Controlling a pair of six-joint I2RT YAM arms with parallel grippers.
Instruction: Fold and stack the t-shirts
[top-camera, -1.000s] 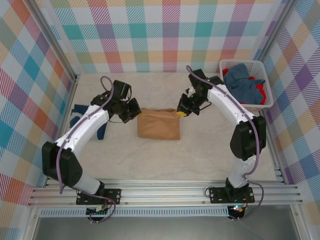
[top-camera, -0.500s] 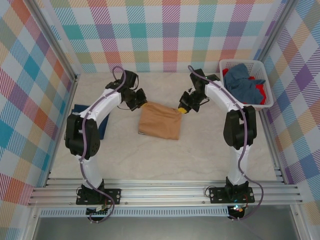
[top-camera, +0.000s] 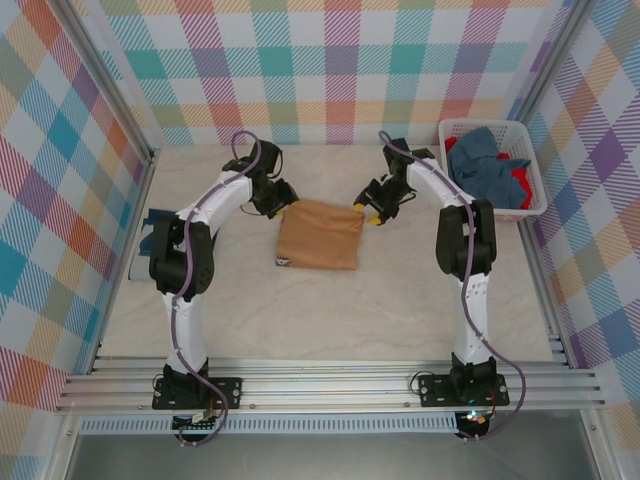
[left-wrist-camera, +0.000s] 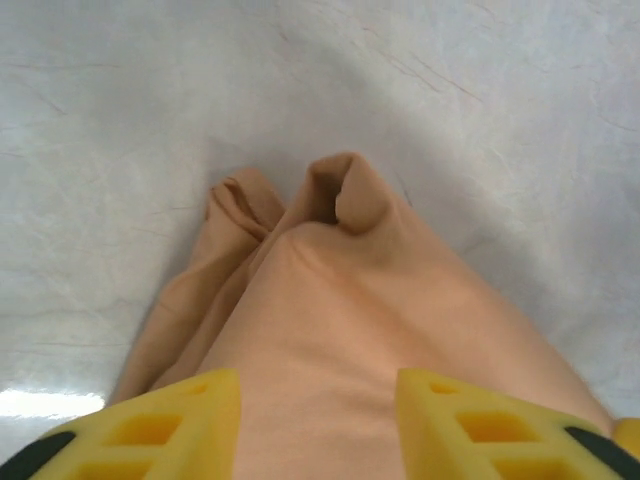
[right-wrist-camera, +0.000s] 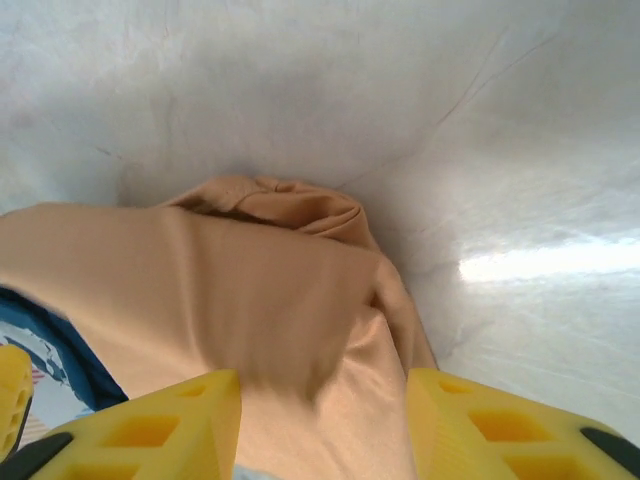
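Observation:
A tan t-shirt (top-camera: 318, 235) lies folded into a rough square in the middle of the table. My left gripper (top-camera: 283, 203) is at its far left corner and my right gripper (top-camera: 368, 210) at its far right corner. In the left wrist view the yellow fingers (left-wrist-camera: 190, 420) stand apart, the left gripper (left-wrist-camera: 318, 400) open over slack tan cloth (left-wrist-camera: 330, 300). The right gripper (right-wrist-camera: 322, 400) is open too, tan cloth (right-wrist-camera: 230, 290) lying loose under it, with a bit of blue-and-white print (right-wrist-camera: 40, 350) beside it. A navy t-shirt (top-camera: 158, 235) lies at the table's left edge.
A white lattice basket (top-camera: 527, 205) stands at the back right corner, holding a blue shirt (top-camera: 490, 160) and a red one (top-camera: 515, 185). Metal rails run along the near edge (top-camera: 320, 385). Checked walls close in the left, back and right sides.
Both arms have swung toward the back of the table, drawing the tan shirt's far edge with them. Both grippers, shut on the cloth before, now stand open and have let it go.

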